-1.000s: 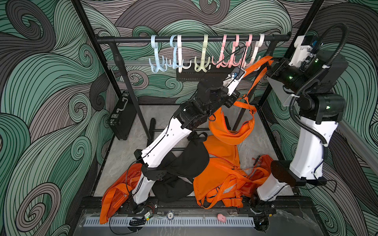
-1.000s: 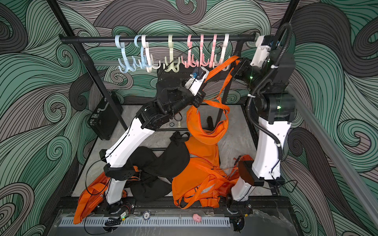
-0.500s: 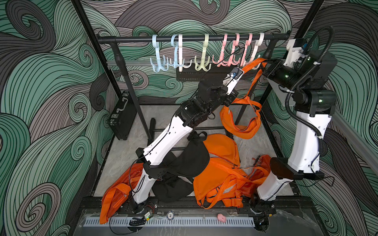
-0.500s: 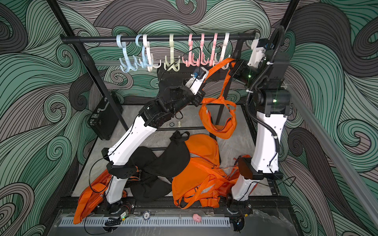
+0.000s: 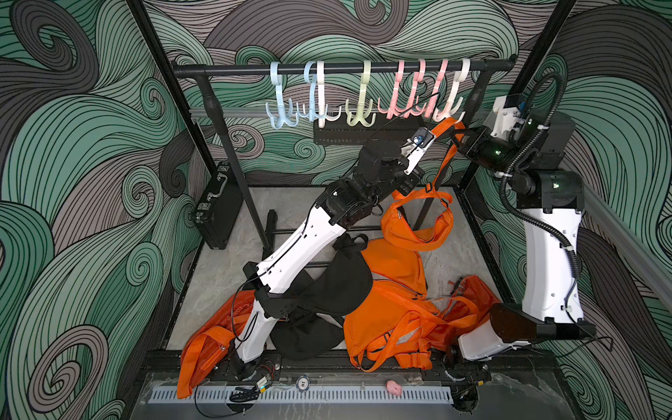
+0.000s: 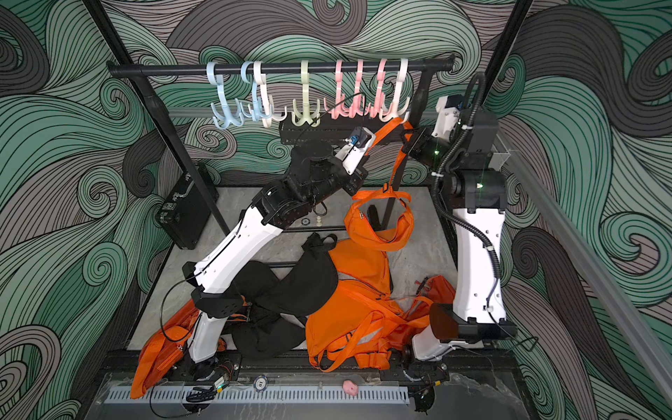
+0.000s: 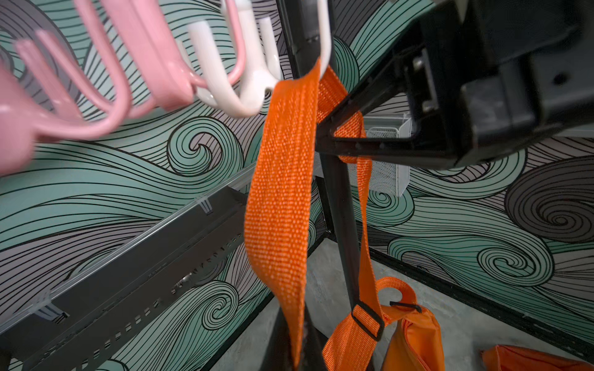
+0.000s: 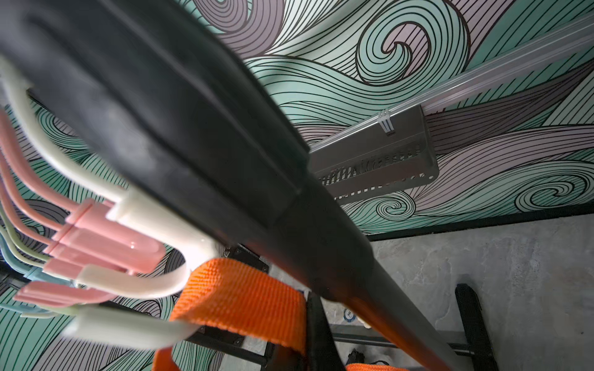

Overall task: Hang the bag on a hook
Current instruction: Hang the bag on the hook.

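Note:
The orange bag [image 5: 418, 225] [image 6: 378, 229] hangs in the air by its orange strap [image 5: 448, 125] [image 6: 394, 125], above the pile on the floor. My left gripper [image 5: 434, 135] [image 6: 374, 137] [image 7: 299, 359] is shut on the strap. My right gripper [image 5: 459, 136] [image 6: 407, 136] [image 7: 324, 135] [image 8: 303, 347] is shut on it a little further along. Between them the strap [image 7: 283, 167] [image 8: 238, 295] arches up against the prongs of the white hook [image 5: 451, 109] [image 6: 394, 109] [image 7: 254, 96] [image 8: 144, 286] at the rail's right end. I cannot tell whether a prong has caught it.
The black rail [image 5: 236, 69] carries several blue, white, green and pink hooks [image 5: 407, 105]. Its right post [image 8: 225, 160] stands close to my right gripper. A black bag [image 5: 338, 287] and other orange bags [image 5: 400, 320] lie on the floor. A black case [image 5: 214, 207] leans at the left.
Both grippers have lowered the strap slightly by the white hook. The bag's body still hangs free.

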Tool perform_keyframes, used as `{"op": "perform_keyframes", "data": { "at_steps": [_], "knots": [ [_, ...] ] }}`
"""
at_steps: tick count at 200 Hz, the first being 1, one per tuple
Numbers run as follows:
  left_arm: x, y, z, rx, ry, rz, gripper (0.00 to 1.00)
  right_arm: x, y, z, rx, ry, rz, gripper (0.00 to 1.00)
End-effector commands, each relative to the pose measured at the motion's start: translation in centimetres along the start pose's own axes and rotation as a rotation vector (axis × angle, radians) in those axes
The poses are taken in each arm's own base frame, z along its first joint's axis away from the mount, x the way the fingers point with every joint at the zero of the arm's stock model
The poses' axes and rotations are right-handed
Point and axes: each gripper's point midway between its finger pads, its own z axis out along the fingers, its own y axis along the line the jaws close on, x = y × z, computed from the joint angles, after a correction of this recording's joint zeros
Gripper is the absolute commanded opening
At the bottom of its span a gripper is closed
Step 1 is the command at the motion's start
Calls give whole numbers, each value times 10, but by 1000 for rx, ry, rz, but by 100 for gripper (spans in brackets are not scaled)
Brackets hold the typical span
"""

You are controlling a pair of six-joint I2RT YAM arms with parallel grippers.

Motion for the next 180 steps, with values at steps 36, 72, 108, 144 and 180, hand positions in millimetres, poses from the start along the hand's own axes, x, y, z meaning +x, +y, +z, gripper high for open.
{"op": "perform_keyframes", "data": {
  "at_steps": [36, 72, 108, 144, 180],
  "knots": [
    [23, -12, 9, 39, 63, 5, 28, -4, -45, -12, 157, -88, 28, 0],
    [25, -6, 1, 16, 72, 29, 67, -11, -63, -22, 182, -143, 79, 0],
    [27, 3, -19, -11, 73, 31, 84, -10, -55, -25, 154, -139, 74, 20],
    [48, 3, -47, -10, 109, -17, 94, -7, -53, -44, 184, -170, 29, 72],
    [107, 6, -84, -54, 238, -11, 98, 7, -75, -85, 362, -235, -11, 99]
  ]
}}
